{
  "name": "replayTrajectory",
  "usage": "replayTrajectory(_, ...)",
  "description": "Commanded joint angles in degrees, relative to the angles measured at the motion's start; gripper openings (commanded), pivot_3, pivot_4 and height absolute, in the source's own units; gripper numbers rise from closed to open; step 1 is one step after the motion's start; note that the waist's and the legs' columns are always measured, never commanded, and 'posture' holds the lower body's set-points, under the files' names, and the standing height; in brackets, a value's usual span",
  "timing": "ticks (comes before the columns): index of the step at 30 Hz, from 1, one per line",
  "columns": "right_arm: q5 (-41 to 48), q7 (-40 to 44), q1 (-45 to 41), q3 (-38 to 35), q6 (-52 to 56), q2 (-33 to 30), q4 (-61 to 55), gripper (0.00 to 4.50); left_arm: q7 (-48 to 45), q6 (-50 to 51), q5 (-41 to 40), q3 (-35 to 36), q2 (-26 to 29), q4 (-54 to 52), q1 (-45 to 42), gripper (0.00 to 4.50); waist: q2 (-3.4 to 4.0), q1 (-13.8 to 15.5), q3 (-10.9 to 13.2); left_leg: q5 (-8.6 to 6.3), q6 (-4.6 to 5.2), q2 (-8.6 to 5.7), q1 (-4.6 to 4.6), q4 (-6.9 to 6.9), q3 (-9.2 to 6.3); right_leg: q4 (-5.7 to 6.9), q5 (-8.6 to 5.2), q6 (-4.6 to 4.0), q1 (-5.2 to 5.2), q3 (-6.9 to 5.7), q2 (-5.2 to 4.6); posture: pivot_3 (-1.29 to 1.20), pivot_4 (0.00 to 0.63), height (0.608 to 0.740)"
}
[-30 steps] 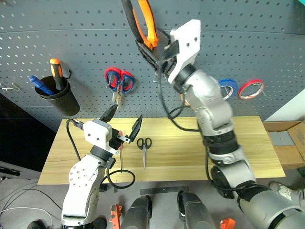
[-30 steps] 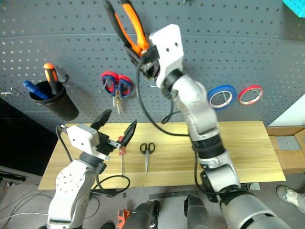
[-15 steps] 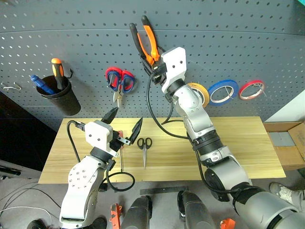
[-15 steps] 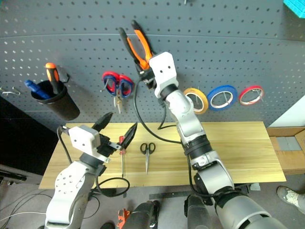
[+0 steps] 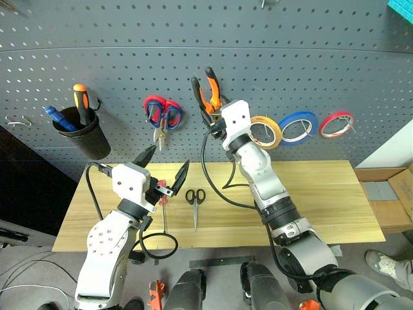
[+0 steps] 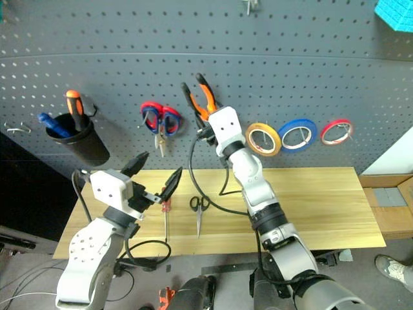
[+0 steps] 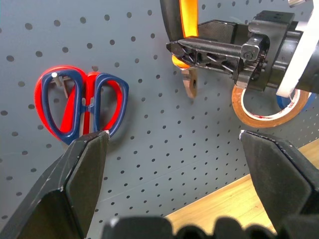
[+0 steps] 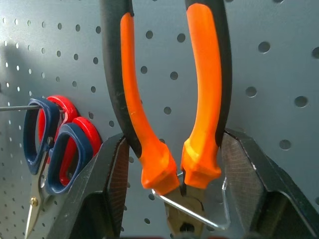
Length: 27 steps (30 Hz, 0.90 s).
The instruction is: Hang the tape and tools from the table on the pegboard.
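The orange-and-black-handled pliers [image 5: 208, 97] are grasped by the right end effector [image 5: 216, 119] against the dark grey perforated pegboard [image 5: 322, 51], beside the yellow-tan tape ring [image 5: 264, 132] hanging there. In the right wrist view, a wire hook [image 8: 199, 206] is seen under the handles. The left end effector [image 5: 166, 169] is spread wide, holding nothing. The black-handled scissors [image 5: 195, 201] and red-handled screwdriver [image 5: 162, 212] lie on the light wooden table [image 5: 322, 200].
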Motion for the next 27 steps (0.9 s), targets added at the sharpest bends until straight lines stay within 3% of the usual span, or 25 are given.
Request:
replayTrajectory(1,0.22,-0.65,-1.05,0.26,0.94,1.56,-3.49,2.26,0.28,-0.67,0.40,0.32,0.41,-2.20,-0.50,4.50,-0.01,0.00,-0.10,0.00,0.00,0.00,0.01,0.00,0.00,0.00,0.00,0.00,0.01,0.00,0.00,0.07,0.163,0.740)
replayTrajectory(3,1.32,-0.44,-1.43,-0.51,1.85,1.88,-3.61,2.26,0.22,-0.70,0.50,0.31,0.42,-2.00,-0.60,4.50,0.00,0.00,-0.17,0.00,0.00,0.00,0.03,0.01,0.00,0.00,0.00,0.00,0.03,0.00,0.00,0.07,0.163,0.740)
replayTrajectory(10,3.14,-0.11,-2.48,-2.33,3.87,1.62,-5.06,4.46,0.54,-0.25,0.95,0.61,0.53,0.02,-2.20,4.50,0.00,0.03,-0.25,0.00,0.00,0.00,0.05,0.02,-0.01,0.00,0.00,-0.01,0.07,-0.01,0.00,0.06,0.168,0.740)
replayTrajectory(14,3.24,-0.09,-1.23,-2.62,11.84,0.41,-11.25,4.46,-0.55,0.69,1.49,-0.76,1.12,1.43,-1.11,4.50,0.02,0.03,-0.26,0.00,0.00,-0.01,0.06,0.02,-0.02,0.00,0.00,-0.01,0.09,-0.02,0.00,0.04,0.175,0.740)
replayTrajectory(18,5.83,6.65,3.92,-1.24,26.74,-4.47,-26.25,4.46,-0.87,2.03,0.52,-1.00,0.37,4.18,0.54,4.50,0.02,0.03,-0.27,-0.01,0.02,-0.01,0.04,0.03,-0.04,-0.02,0.00,-0.01,0.10,-0.02,-0.01,0.00,0.187,0.740)
replayTrajectory(22,16.56,22.21,10.47,2.36,47.23,-16.63,-45.99,4.46,-0.67,5.68,-0.40,-1.20,-0.12,6.23,2.90,4.50,0.07,-0.01,-0.24,-0.09,0.16,0.00,0.04,0.07,-0.07,-0.09,0.00,-0.01,0.18,-0.06,-0.04,-0.04,0.208,0.740)
replayTrajectory(27,33.46,36.41,18.66,1.44,63.07,-31.94,-62.47,4.46,-0.98,9.08,-1.88,-2.05,-1.56,8.59,5.99,4.50,0.17,-0.33,-0.18,-0.22,0.38,0.04,0.10,0.08,-0.08,-0.12,-0.02,0.00,0.28,-0.10,-0.07,-0.09,0.229,0.740)
